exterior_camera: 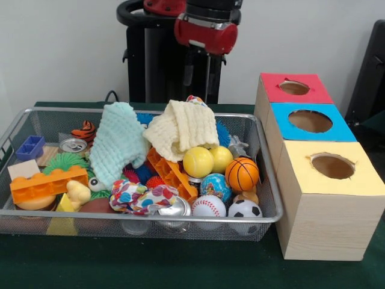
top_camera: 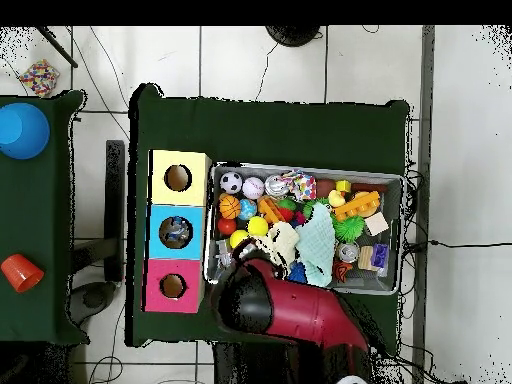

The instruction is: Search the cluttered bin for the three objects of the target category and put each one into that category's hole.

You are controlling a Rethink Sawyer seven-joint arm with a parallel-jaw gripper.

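Observation:
A wire bin (exterior_camera: pixel 267 174) (top_camera: pixel 390 180) holds a jumble of toys. At its right end lie two yellow balls (exterior_camera: pixel 198 161), a basketball (exterior_camera: pixel 242 173), a globe ball (exterior_camera: pixel 215 185), a baseball (exterior_camera: pixel 208 206) and a soccer ball (exterior_camera: pixel 245 209). A mint cloth (exterior_camera: pixel 118 141) and a cream cloth (exterior_camera: pixel 182 128) are draped over the middle. Beside the bin stand a red box (exterior_camera: pixel 295 89), a blue box (exterior_camera: pixel 310 122) and a yellow box (exterior_camera: pixel 332 167), each with a round hole on top. The gripper (exterior_camera: pixel 199 78) hangs dark behind the bin's far rim, above the cream cloth. In the overhead view the arm (top_camera: pixel 290 310) hides it.
Orange bricks (exterior_camera: pixel 48 183) (exterior_camera: pixel 171 173), a blue brick (exterior_camera: pixel 30 147), cans (exterior_camera: pixel 73 144), a spotted cloth toy (exterior_camera: pixel 141 195) and spiky balls (exterior_camera: pixel 63 161) fill the rest of the bin. Something lies inside the blue box's hole (top_camera: pixel 176 232). A side table carries a blue bowl (top_camera: pixel 22 130) and a red cup (top_camera: pixel 20 272).

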